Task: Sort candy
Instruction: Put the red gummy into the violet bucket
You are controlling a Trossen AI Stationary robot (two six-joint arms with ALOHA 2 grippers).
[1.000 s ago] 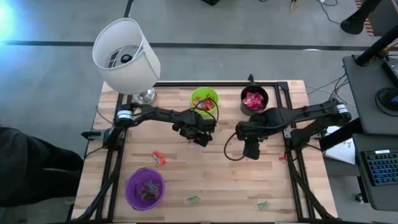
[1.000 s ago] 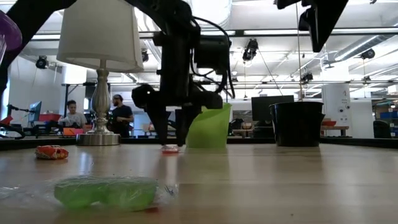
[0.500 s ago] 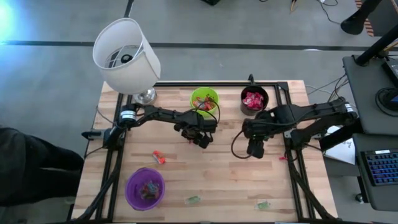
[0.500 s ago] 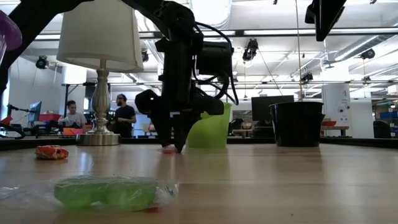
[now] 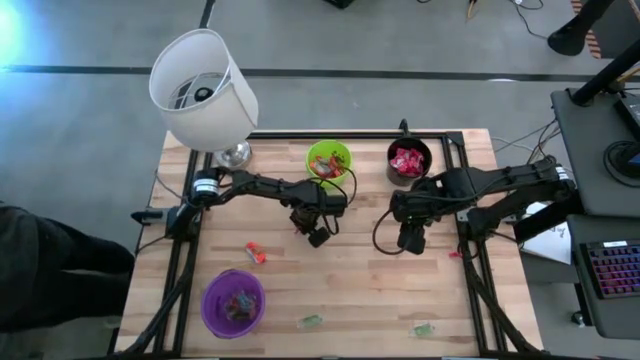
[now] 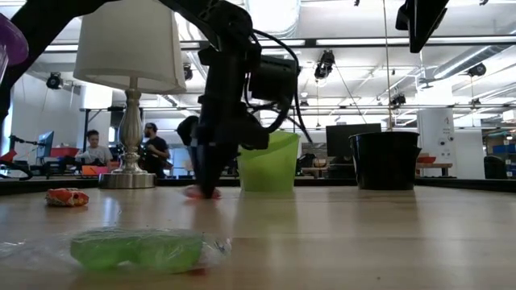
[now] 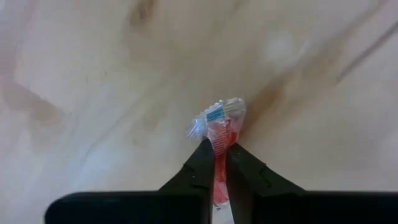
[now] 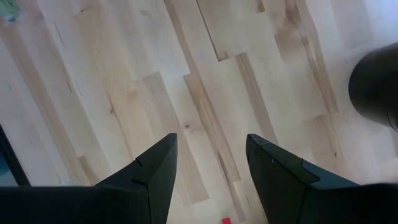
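Note:
My left gripper (image 5: 318, 237) points down at the table's middle, just near of the green cup (image 5: 329, 160), and is shut on a small red wrapped candy (image 7: 219, 124). In the low view its fingertips (image 6: 201, 190) stand at the tabletop. My right gripper (image 5: 408, 243) hangs open above bare wood (image 8: 208, 168), near of the black cup (image 5: 408, 161), which holds pink and red candy. Loose candy lies on the table: two red pieces (image 5: 256, 252) and two green ones (image 5: 310, 321) (image 5: 424, 327). My left gripper pinches the red candy between its two fingers (image 7: 200, 163), which come from above, pointing down. The red body runs back between the fingers, and the crinkled clear wrapper end (image 7: 217, 113) sticks out past the tips. The candy (image 6: 196, 192) sits at the tabletop.
A purple cup (image 5: 234, 303) with candy stands near left. A table lamp (image 5: 205, 90) stands at the far left corner. Black frame rails (image 5: 470, 262) run along the table's sides. In the low view a green candy (image 6: 133, 248) lies close to the camera.
My left gripper has rolled about its downward axis, sunk slightly to the tabletop and shut on the red candy, which earlier lay between its open fingers. My right gripper has drifted a little toward the table's right edge and stayed open.

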